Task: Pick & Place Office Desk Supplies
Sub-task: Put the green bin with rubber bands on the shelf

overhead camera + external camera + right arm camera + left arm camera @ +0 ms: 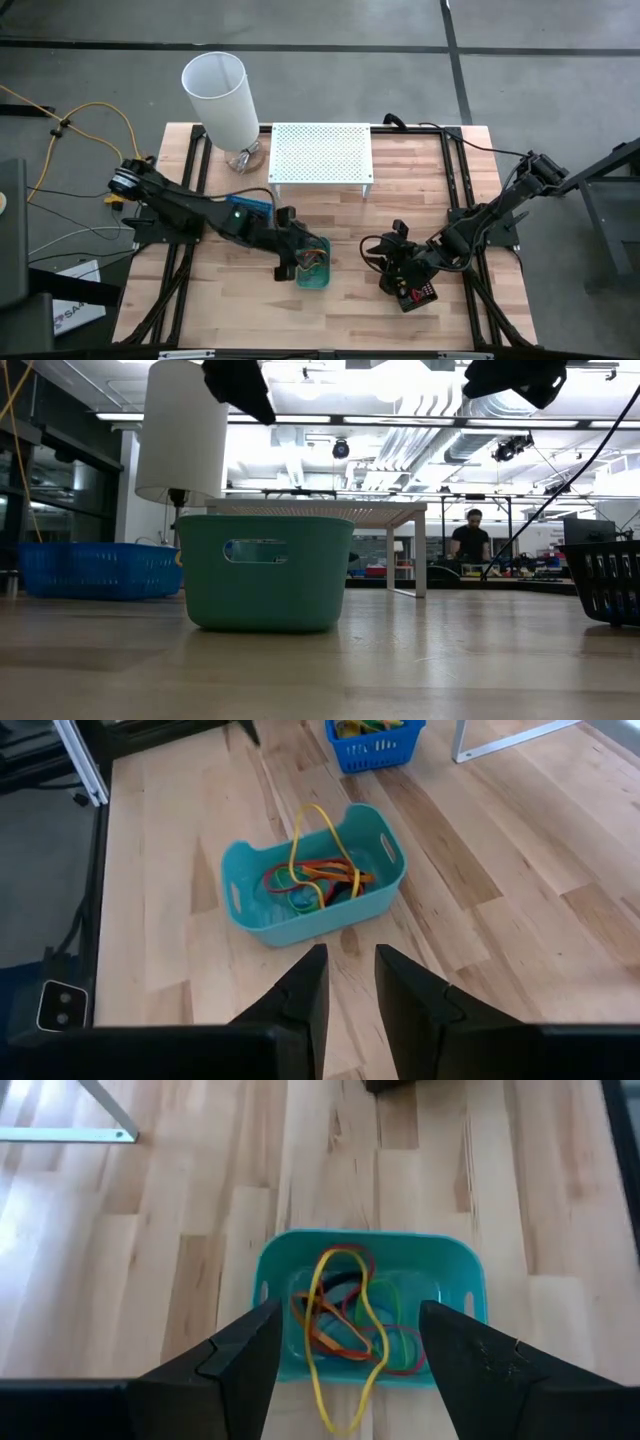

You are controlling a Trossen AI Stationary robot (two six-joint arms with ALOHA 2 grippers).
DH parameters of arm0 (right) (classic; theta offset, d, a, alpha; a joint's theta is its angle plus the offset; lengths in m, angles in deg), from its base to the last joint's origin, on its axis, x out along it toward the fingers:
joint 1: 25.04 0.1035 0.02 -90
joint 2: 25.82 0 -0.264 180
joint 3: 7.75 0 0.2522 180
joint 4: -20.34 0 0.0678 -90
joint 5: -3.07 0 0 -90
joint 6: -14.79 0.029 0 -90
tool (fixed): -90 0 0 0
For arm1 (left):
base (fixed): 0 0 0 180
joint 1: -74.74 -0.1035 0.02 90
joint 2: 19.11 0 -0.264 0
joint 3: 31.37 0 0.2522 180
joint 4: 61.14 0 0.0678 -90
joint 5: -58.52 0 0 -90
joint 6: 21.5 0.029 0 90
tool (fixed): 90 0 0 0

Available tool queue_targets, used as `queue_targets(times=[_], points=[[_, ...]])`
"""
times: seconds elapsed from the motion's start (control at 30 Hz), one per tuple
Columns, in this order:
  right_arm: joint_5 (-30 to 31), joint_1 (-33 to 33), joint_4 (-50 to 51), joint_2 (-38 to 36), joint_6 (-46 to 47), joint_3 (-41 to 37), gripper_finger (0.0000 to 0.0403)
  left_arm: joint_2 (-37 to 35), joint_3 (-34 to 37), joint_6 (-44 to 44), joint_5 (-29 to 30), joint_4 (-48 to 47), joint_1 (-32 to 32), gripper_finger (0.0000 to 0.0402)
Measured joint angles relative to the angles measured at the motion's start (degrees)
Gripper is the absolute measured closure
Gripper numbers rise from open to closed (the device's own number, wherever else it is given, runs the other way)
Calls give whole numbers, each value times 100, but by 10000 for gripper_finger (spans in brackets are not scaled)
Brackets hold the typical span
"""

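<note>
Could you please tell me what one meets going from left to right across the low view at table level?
Blue basket → green basket → leg of the white perforated shelf → person in the room behind → black basket.

My left gripper (300, 262) hangs over the near middle of the table (230, 310), directly above the small tray (314, 272) that holds a tangle of rubber bands (345, 1320), one loop draped over its rim. My right gripper (385, 262) sits to the tray's right, apart from it, above a slatted basket (415, 294). Behind the tray stands the perforated shelf (321, 152), the lamp (222, 97) at its left. Another basket (254, 208) lies under my left arm.
</note>
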Motion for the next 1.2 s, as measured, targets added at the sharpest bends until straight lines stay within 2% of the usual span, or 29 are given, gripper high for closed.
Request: queue_targets(times=[0.33, 0.63, 1.2], points=[[1, -1, -62, 0, 0, 0, 330, 838, -700, -298, 15, -606, 354, 172], [1, -1, -105, 0, 0, 0, 330, 920, -740, -593, 19, -645, 469, 172], [1, -1, -162, 0, 0, 0, 330, 1728, -740, -745, -65, -383, 854, 172]])
